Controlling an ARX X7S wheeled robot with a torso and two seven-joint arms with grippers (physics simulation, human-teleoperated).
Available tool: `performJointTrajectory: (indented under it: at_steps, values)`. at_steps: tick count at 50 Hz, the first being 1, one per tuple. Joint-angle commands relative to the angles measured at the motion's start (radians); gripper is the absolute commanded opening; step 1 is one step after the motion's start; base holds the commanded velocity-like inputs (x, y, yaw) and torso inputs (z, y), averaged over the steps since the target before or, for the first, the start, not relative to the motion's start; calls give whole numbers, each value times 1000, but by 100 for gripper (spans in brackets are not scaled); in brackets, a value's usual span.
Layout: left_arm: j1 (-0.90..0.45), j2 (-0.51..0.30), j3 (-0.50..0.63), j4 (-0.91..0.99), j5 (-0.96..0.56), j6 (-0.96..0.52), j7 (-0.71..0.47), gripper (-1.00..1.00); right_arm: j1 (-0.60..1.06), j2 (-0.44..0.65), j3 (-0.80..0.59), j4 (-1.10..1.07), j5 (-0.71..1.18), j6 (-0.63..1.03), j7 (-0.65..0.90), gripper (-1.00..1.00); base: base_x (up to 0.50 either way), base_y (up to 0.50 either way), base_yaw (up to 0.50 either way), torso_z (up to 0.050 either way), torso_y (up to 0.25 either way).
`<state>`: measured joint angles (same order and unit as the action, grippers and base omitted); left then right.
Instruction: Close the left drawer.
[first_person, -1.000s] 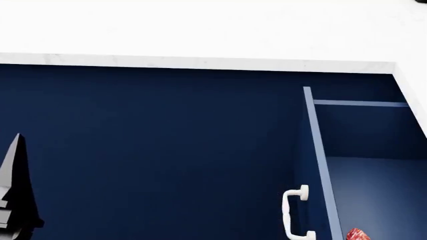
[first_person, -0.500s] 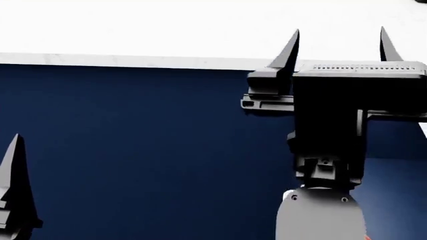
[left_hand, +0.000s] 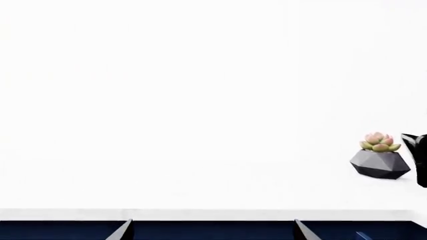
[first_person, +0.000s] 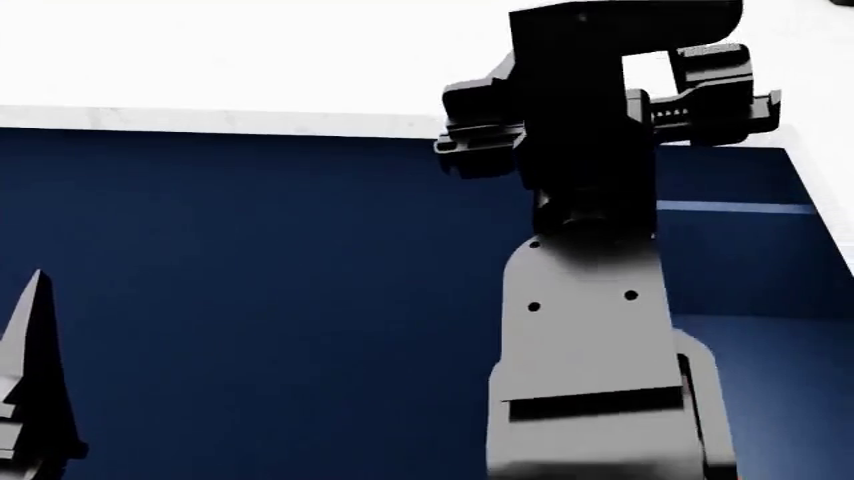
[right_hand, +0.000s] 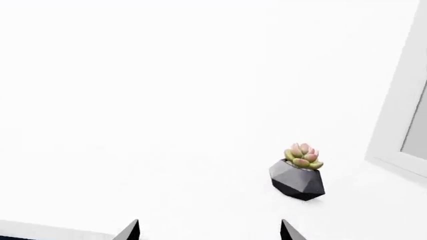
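Navy-blue left drawer with slate-blue inner walls stands open at 3 o'clock. Right gripper: fingertips spread apart, empty. Left gripper: likewise parted, empty.

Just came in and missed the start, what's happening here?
A two-armed robot faces a navy cabinet with a white counter. The left drawer stands open, its lighter blue inside showing. The right gripper is raised over the counter edge, fingers apart and empty, aimed toward a small potted succulent. The left gripper is also open, touching nothing.
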<state>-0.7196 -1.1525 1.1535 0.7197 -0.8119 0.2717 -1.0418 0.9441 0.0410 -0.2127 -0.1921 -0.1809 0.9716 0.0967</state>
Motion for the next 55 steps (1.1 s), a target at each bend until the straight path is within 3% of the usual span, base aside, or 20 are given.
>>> performJointTrajectory:
  at_steps: [1, 15, 26, 40, 55]
  values:
    - [4, 1, 0, -2, -1, 1, 5, 100, 85, -37, -46, 85, 122, 143, 21, 100, 0, 0, 0, 0, 0]
    - [13, -42, -12, 44, 3, 23, -11, 100, 49, -32, -149, 110, 383, 162, 181, 100, 0, 0, 0, 0, 0]
    - [36, -92, -21, 80, 18, 54, -45, 100, -36, -33, -276, 223, 551, 42, 281, 100, 0, 0, 0, 0, 0]
    - [64, -131, -22, 108, 38, 84, -71, 100, -21, -20, -325, 366, 634, -52, 336, 100, 0, 0, 0, 0, 0]
    - [117, -163, 4, 138, 88, 114, -73, 100, -77, 15, -326, 288, 681, -39, 400, 100, 0, 0, 0, 0, 0]
